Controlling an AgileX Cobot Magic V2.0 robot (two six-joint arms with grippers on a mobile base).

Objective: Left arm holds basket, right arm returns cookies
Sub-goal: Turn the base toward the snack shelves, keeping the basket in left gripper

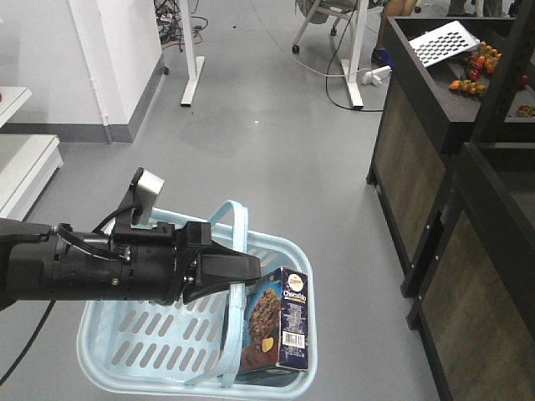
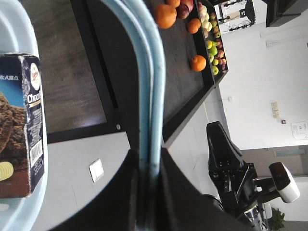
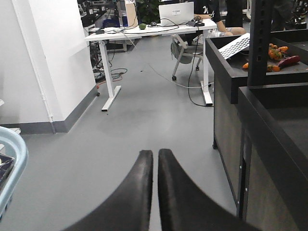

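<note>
Handles of a light blue plastic shopping basket (image 1: 134, 347) with slotted sides rise together in the front-facing view, two thin hoops (image 1: 238, 225) gathered in the jaws of the thick black cylindrical left arm (image 1: 84, 267), which reaches in from the left edge with a silver-faced camera bracket (image 1: 149, 185) on top. Those jaws are clamped on both hoops. The dark navy-and-brown cardboard cookies box (image 1: 280, 322) stands upright inside the basket at its right end, just beside the hoops, its cookie picture and white barcode label facing the camera. Grey floor (image 1: 276, 125) lies all round, and a dark shelf unit (image 1: 418, 167) with small fruit on top stands to the right. From the left wrist, the two hoops (image 2: 151, 72) run up the middle of the frame, pinched tight between the jaws at the bottom. The cookies box (image 2: 21, 130) shows at the left edge, oranges (image 2: 165, 15) lie on a black shelf behind, and the bulky rounded black right arm (image 2: 226, 163) with its grey-tipped part (image 2: 284, 175) sits lower right, well apart from the basket. From the right wrist, the right arm's jaws are pressed together with nothing between them, over grey floor. A curve of the basket rim (image 3: 12, 159) shows at the far left, well apart from them, and a white surface (image 3: 144, 31) on tall legs carries a laptop (image 3: 175, 12) in the background.
</note>
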